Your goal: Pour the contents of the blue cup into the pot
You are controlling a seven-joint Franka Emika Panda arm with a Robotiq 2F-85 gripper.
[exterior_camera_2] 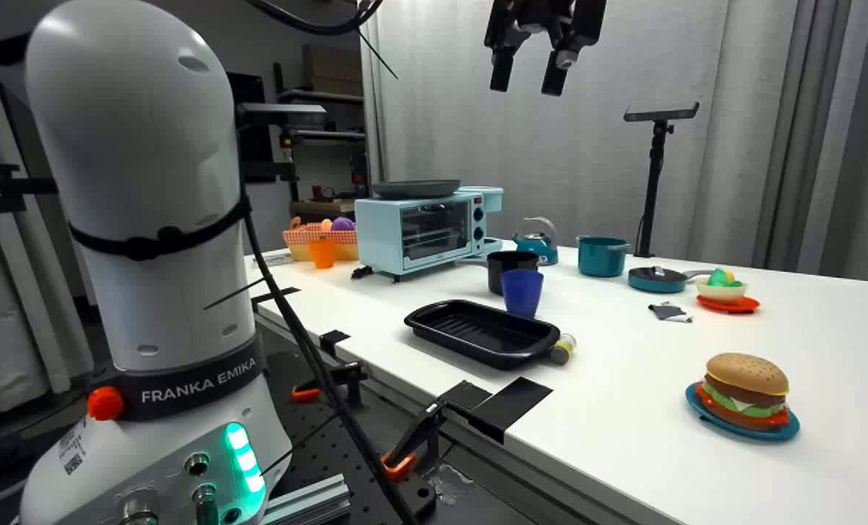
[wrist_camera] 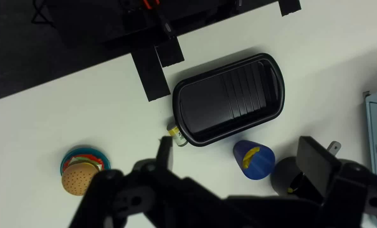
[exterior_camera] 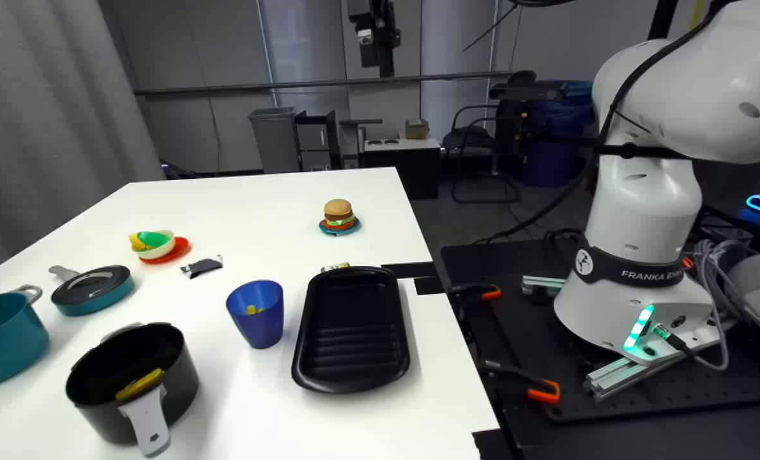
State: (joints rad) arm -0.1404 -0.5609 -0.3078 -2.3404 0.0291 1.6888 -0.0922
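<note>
On white table [exterior_camera: 265, 409], w/ empty gripper [exterior_camera_2: 527, 80] spread wide up high, might tip blue cup [exterior_camera: 260, 324] nr black pot [exterior_camera: 181, 383] & spill yellow stuff [wrist_camera: 250, 156] b/c of black tray [exterior_camera: 352, 303] just beside.

Arm [exterior_camera_2: 128, 131] wht, smooth & rounded, w/ grey oval caps [exterior_camera_2: 194, 64]; blk strap [exterior_camera_2: 140, 248] & blk cable [exterior_camera: 617, 97] on it; blk band [exterior_camera_2: 200, 383] reads FRANKA EMIKA, plus round wht logo [exterior_camera: 584, 261]; orange-red knob [exterior_camera_2: 106, 403] beside band. Base [exterior_camera: 584, 319] wht, w/ green-lit strip [exterior_camera_2: 245, 458], QR sticker [exterior_camera_2: 74, 464] & round metal sockets [exterior_camera_2: 197, 464]. Gripper [exterior_camera_2: 527, 82] mostly blk, 2 blocky fingers [exterior_camera_2: 502, 71], greyish pads [wrist_camera: 313, 164], dark round spots [wrist_camera: 136, 200] (blurry in wrist view)
</note>
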